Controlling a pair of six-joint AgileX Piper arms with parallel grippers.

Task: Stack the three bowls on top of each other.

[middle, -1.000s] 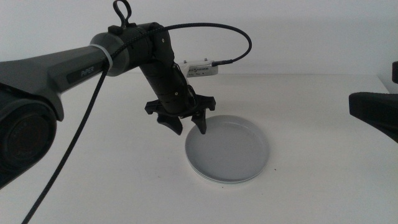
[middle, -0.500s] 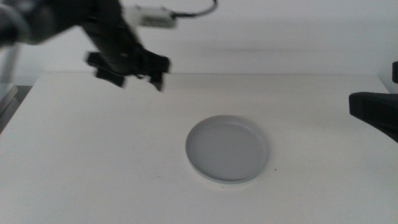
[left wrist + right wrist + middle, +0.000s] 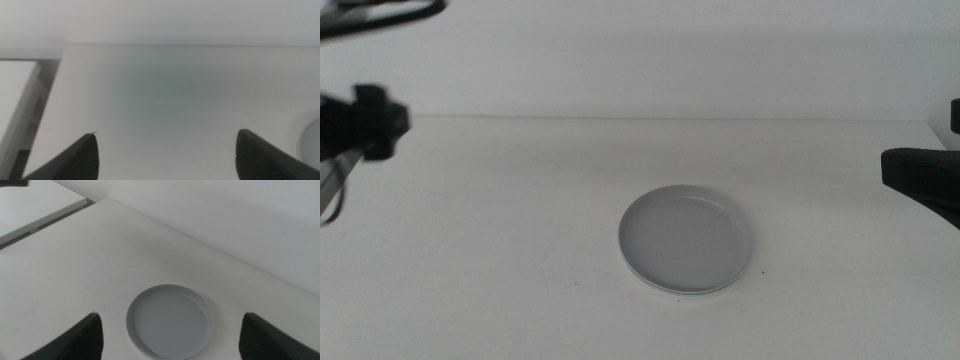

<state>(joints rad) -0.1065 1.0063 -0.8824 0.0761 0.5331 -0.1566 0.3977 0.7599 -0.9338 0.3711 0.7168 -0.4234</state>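
Left gripper point(image 3: 165, 155) has withdrawn from the stacked shallow round light-grey bowls point(image 3: 686, 240) mid-surface, jaws wide and empty. Right gripper point(image 3: 170, 335) waits beside the stack, jaws wide. Any stray sweep you command could knock it askew.

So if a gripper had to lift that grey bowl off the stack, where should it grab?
Probably the low rim of the grey bowl, from straight above with one jaw inside and one outside. It lies flat and shallow, so only the thin upright rim offers a pinch. The open right gripper looks nearest.
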